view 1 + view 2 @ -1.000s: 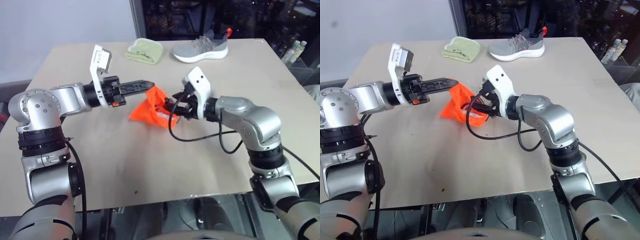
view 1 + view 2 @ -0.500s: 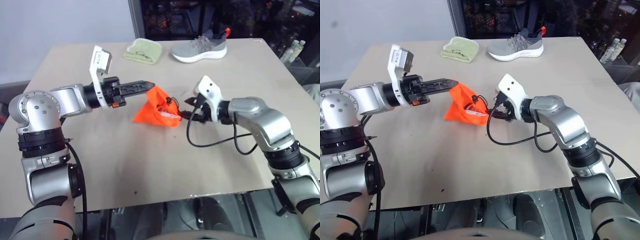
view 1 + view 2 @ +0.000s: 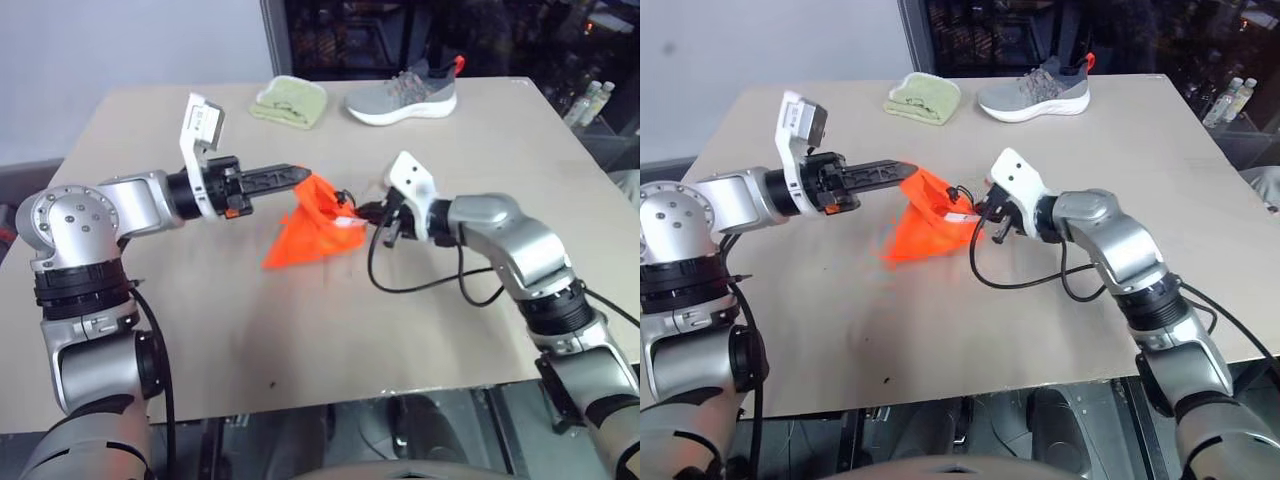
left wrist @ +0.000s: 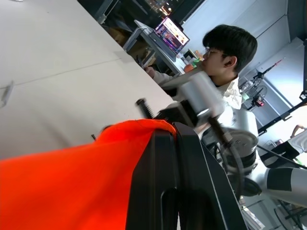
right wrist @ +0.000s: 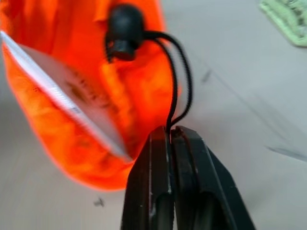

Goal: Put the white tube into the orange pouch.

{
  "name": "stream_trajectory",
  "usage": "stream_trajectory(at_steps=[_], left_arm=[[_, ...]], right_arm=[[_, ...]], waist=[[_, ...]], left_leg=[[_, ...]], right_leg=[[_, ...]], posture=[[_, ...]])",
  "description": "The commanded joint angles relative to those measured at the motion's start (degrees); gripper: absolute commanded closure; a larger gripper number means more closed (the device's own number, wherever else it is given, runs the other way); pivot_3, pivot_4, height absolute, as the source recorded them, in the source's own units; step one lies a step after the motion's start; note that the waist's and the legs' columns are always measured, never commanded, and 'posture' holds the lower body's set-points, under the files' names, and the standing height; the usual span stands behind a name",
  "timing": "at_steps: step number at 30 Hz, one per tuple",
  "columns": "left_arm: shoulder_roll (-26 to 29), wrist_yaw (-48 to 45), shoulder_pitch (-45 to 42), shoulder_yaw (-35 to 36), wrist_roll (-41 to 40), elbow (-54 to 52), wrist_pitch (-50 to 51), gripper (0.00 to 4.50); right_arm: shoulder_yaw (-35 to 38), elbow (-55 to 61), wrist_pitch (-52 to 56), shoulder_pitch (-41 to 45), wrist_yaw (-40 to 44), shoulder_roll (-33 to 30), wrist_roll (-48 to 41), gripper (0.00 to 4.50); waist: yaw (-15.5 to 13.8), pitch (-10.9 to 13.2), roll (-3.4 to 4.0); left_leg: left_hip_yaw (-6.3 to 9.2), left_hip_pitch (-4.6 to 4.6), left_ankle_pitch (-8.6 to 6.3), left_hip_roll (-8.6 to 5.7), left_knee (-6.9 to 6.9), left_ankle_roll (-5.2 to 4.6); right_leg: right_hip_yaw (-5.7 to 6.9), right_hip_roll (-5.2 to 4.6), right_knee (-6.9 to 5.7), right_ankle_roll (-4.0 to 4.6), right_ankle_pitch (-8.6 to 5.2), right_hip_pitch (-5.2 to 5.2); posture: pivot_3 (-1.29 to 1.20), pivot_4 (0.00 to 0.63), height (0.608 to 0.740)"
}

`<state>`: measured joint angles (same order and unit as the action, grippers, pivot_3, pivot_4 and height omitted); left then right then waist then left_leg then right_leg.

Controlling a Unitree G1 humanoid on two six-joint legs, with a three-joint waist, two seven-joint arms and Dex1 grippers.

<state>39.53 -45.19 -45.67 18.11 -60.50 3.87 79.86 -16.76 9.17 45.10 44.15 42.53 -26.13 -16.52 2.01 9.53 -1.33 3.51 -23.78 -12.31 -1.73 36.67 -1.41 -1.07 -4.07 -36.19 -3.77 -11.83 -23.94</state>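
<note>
Orange pouch [image 3: 308,228] hangs limp from my closed left pincer [image 3: 296,176]; right pincer [image 5: 170,130] pinches its thin cord [image 5: 177,72], white tube [image 5: 67,93] poking out.

Even, soft light falls from above on the table [image 3: 300,330], which reads bright and flat, without glare. Shadows are faint: a pale smudge lies on the table just under the orange pouch [image 3: 310,232], below the left hand [image 3: 296,176]. Behind the table the right side of the room is dim, nearly black. The lower part of the orange pouch is smeared with motion blur in both head views, its edge dissolving into the table. In the right wrist view the right hand [image 5: 171,136] is fairly sharp, while the white tube [image 5: 67,93] and the black cord [image 5: 177,81] just beyond it are soft and blurred. In the left wrist view the near orange cloth is out of focus.
</note>
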Motion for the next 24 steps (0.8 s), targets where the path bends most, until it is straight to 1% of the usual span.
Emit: stream_trajectory(at_steps=[1,8,10,12,13,16,17,21,24], left_arm=[[0.6,0.0,-0.2,2.3,-1.9,-2.4,-0.8,4.5],[0.7,0.1,-0.1,2.2,-2.5,-2.2,-0.8,4.5],[0.8,0.1,-0.2,2.1,-2.6,-2.2,-0.8,4.5],[0.8,0.2,-0.2,2.0,-2.7,-2.2,-0.8,4.5],[0.9,0.2,-0.2,2.0,-2.8,-2.3,-0.7,4.5],[1.2,0.3,-0.2,2.1,-3.3,-2.5,-0.4,4.5],[1.4,0.3,-0.3,2.1,-3.5,-2.6,-0.1,4.5],[2.3,-0.1,0.4,1.8,-4.2,-3.6,0.5,4.5],[2.4,0.3,1.0,1.8,-4.7,-4.5,0.5,4.5]], right_arm=[[2.8,2.8,0.6,0.2,0.5,-1.3,-0.7,4.44],[4.7,3.0,0.9,0.1,-0.2,-2.6,-0.7,4.44],[4.5,3.2,-1.0,-0.2,0.8,-2.4,-0.9,4.44],[3.2,4.7,-2.4,-1.4,2.3,-2.1,-1.4,3.93],[2.5,4.8,-3.2,-1.8,1.8,-1.7,-0.6,3.64],[0.3,4.5,-5.3,-3.2,-0.3,-0.7,2.5,2.45],[0.0,4.3,-5.6,-3.5,-0.6,-0.1,2.7,1.95],[1.4,1.9,-7.9,-3.4,-3.7,4.4,3.2,1.95],[3.4,3.7,-7.6,-3.0,-3.4,5.5,1.2,1.95]], waist=[[0.0,0.0,0.0],[0.1,0.0,0.0],[0.1,0.0,0.0],[0.0,0.0,0.0],[0.1,0.0,0.0],[0.1,0.0,0.0],[0.1,0.0,-0.01],[0.2,0.0,-0.01],[0.1,0.0,0.0]], left_leg=[[0.0,0.01,-0.03,0.0,0.0,-0.05],[-0.03,0.02,-0.04,0.0,0.01,-0.07],[-0.02,0.01,-0.04,0.0,0.0,-0.07],[-0.02,0.01,-0.04,0.0,0.0,-0.07],[-0.02,0.01,-0.04,0.0,0.0,-0.07],[-0.03,0.01,-0.04,0.0,0.0,-0.07],[-0.03,0.01,-0.04,0.0,0.01,-0.07],[-0.03,0.02,-0.01,0.0,0.01,-0.03],[-0.02,0.02,0.08,0.0,0.0,0.14]], right_leg=[[0.0,0.0,0.0,0.0,0.0,0.0],[-0.01,0.0,-0.01,0.0,0.0,0.0],[-0.01,0.0,-0.01,0.0,0.0,0.0],[-0.01,0.0,0.0,0.0,0.0,0.0],[-0.01,0.0,0.0,0.0,0.0,0.01],[-0.02,0.0,0.0,0.0,0.0,0.0],[-0.02,0.0,-0.01,0.0,0.0,0.0],[-0.02,0.0,-0.03,0.0,0.0,0.0],[-0.02,0.0,-0.03,0.0,0.0,0.0]], posture=[[0.0,0.15,0.74],[0.0,0.15,0.74],[0.0,0.15,0.74],[0.0,0.15,0.74],[0.0,0.15,0.74],[0.0,0.15,0.74],[0.0,0.15,0.74],[0.0,0.15,0.74],[0.0,0.15,0.74]])
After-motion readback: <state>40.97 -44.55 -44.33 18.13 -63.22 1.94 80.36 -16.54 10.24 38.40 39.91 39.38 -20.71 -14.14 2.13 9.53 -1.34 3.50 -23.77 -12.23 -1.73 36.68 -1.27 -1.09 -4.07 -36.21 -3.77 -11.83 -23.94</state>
